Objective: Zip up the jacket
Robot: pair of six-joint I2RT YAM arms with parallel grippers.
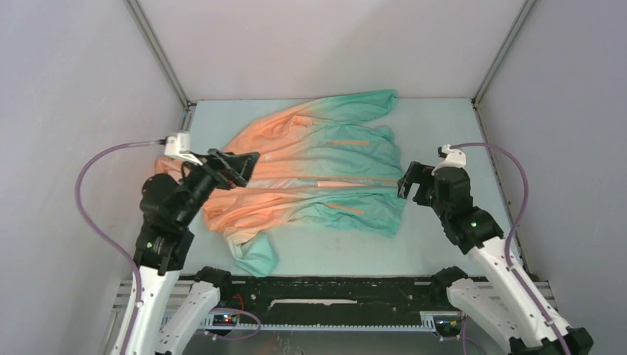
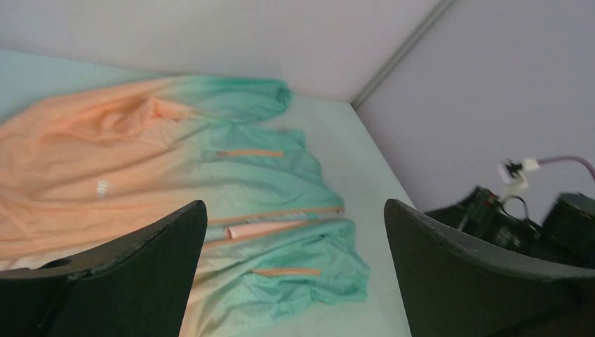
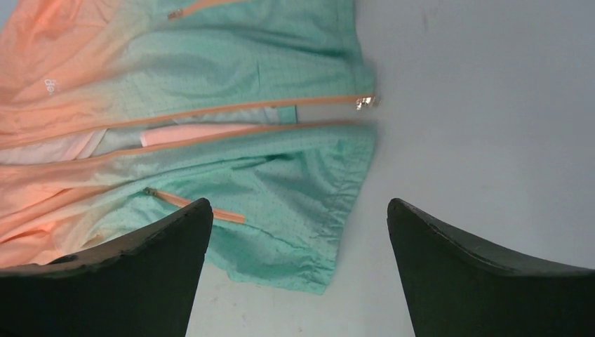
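Observation:
The jacket (image 1: 318,166) lies flat across the table, peach-orange on the left and teal-green on the right, hem toward the right. Its central zipper (image 1: 358,181) runs left to right, and the two orange edges stand apart over pale lining (image 3: 182,133). A metal zipper pull (image 3: 365,102) sits at the hem end. One orange pocket strip (image 1: 347,142) shows above the zipper and one (image 1: 346,209) below. My left gripper (image 1: 240,166) hovers open over the orange part. My right gripper (image 1: 407,185) hangs open just right of the hem, holding nothing. Both wrist views, left gripper (image 2: 295,203) and right gripper (image 3: 299,202), show wide empty jaws.
Grey enclosure walls (image 1: 89,89) close in the left, back and right sides. A black rail (image 1: 333,288) runs along the near edge between the arm bases. Purple cables (image 1: 103,159) loop off both wrists. The right arm (image 2: 505,210) shows at the right of the left wrist view.

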